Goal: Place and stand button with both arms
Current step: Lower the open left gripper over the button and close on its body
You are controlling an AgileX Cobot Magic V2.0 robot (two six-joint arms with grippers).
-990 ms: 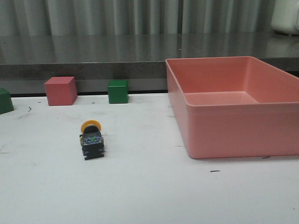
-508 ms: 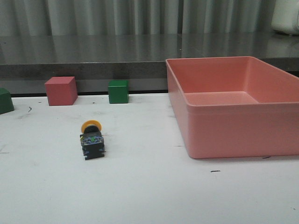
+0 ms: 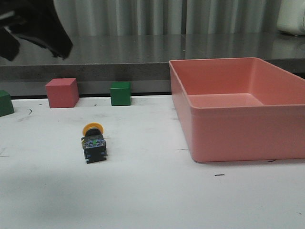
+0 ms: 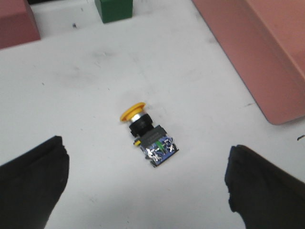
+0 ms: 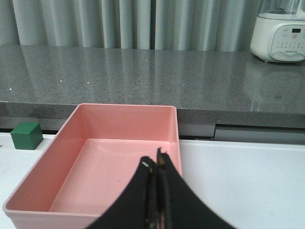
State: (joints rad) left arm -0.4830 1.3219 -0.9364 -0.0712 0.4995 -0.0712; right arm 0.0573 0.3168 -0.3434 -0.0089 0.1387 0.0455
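The button (image 3: 94,142) lies on its side on the white table, left of centre, its yellow cap towards the back and its bluish contact block towards me. In the left wrist view the button (image 4: 147,136) lies between and a little beyond my two wide-apart fingers (image 4: 33,183). My left gripper (image 4: 147,188) is open, empty and above the table. My left arm (image 3: 33,28) shows as a dark blur at the front view's top left. My right gripper (image 5: 155,164) is shut and empty, over the pink bin's near edge, and is out of the front view.
A large pink bin (image 3: 228,133) stands on the right and also shows in the right wrist view (image 5: 66,162). A pink cube (image 3: 62,92) and a green cube (image 3: 120,93) stand at the table's back, with another green cube (image 3: 5,102) at the left edge. A grey counter runs behind.
My left arm has come into the front view at the top left. The button and cubes have not moved.
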